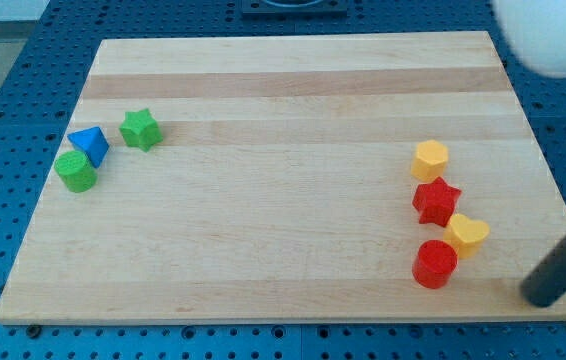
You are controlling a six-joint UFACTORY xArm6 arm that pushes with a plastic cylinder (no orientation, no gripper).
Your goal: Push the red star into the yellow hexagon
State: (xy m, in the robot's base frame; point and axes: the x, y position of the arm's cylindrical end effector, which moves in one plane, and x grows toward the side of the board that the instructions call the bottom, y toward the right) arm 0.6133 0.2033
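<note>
Pale wooden board (pixel 293 150) with lengthwise grain stripes, lying on a blue perforated table (pixel 23 90) dotted with regular holes; bright, even light; blurred white round shape (pixel 553 35) at the view's top right

No legible text, label, brand, number or sign is appearing anywhere in the camera view, whether on the desk (pixel 293 110), on the coloured blocks, or on the surrounding perforated blue surface (pixel 23 90).
</note>
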